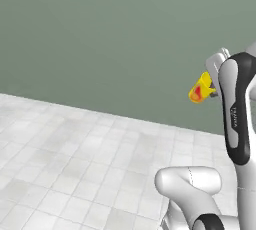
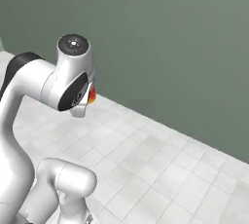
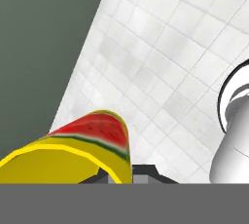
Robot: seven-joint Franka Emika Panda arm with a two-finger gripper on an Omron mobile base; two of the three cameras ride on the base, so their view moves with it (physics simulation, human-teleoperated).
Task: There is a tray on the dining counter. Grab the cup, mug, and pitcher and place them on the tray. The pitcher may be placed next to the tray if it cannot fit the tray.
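Holding one small yellow handleless cup [image 1: 201, 90] with a red watermelon mark, my gripper [image 1: 214, 85] clamped tight on it, carried tilted high above pale tiled floor [image 1: 75, 164]. Risk, as I judge: cup slipping out sideways during base travel toward the tray.

Yellow cup [image 1: 200, 90] with red watermelon mark, tilted sideways, held aloft above tiled floor

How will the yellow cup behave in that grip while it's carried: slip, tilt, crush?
The cup looks rigid, so crushing seems unlikely. It hangs tilted off the tool above the tiled floor, gripped near one end, so it may pivot. Its wall looks smooth and glossy, so it is probably slippery; being small, it is likely light.
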